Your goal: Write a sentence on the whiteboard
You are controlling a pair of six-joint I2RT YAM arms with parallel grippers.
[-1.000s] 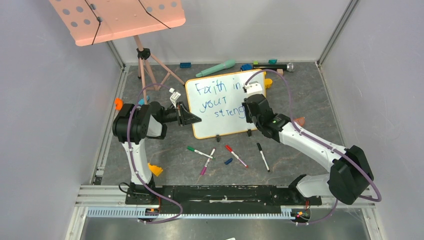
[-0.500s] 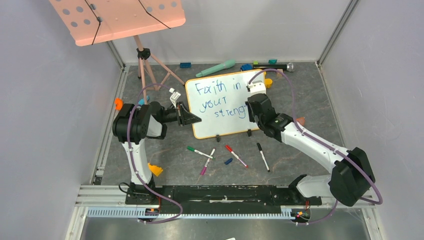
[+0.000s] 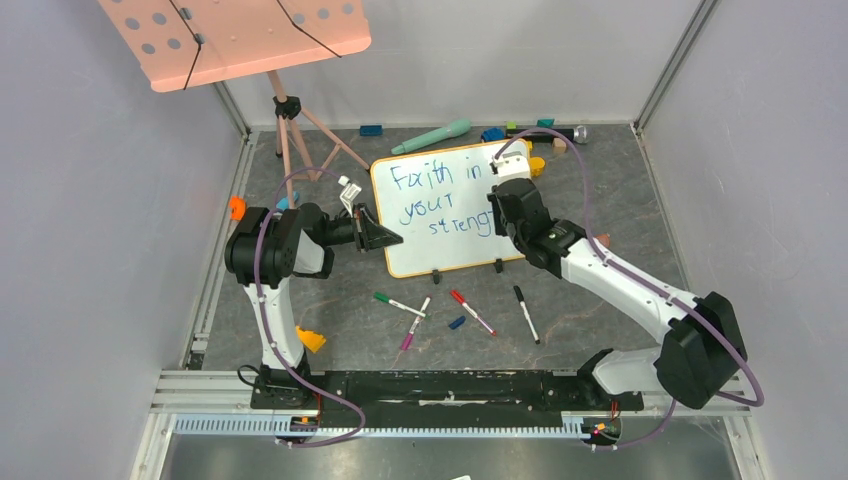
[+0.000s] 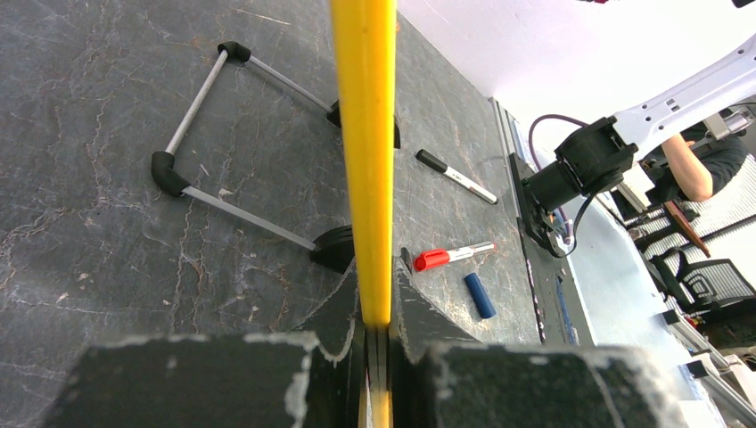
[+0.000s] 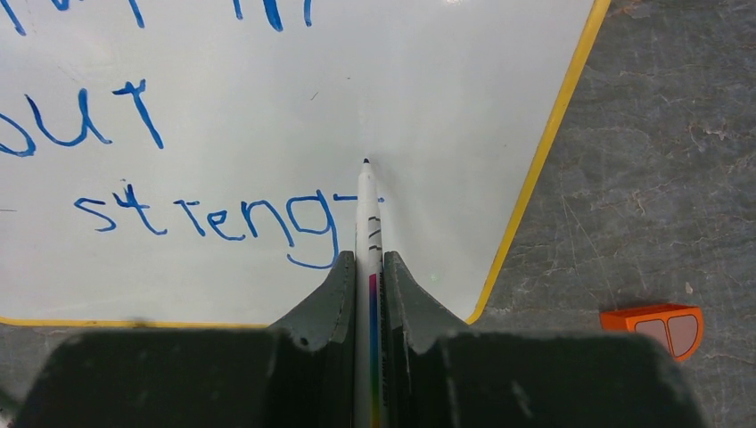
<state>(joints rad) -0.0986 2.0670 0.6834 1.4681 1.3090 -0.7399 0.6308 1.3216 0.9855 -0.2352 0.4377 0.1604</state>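
Observation:
The whiteboard (image 3: 440, 235) with its orange-yellow frame (image 5: 544, 152) stands tilted at the table's middle. Blue writing on it reads "Faith in", "your", "streng" and part of a further letter (image 5: 223, 223). My left gripper (image 3: 385, 238) is shut on the board's left edge; in the left wrist view the yellow frame (image 4: 365, 134) runs between my fingers (image 4: 334, 312). My right gripper (image 3: 500, 205) is shut on a white marker (image 5: 368, 223), its tip at the board surface just above the last written stroke.
Loose markers (image 3: 472, 312) and a blue cap (image 3: 456, 322) lie in front of the board. The pink music stand (image 3: 240, 35) is at back left. Toys and a microphone (image 3: 545, 133) line the back wall. An orange block (image 5: 664, 328) lies right of the board.
My right gripper has moved a little toward the back and right along the board with the marker. The left arm and the board have not moved.

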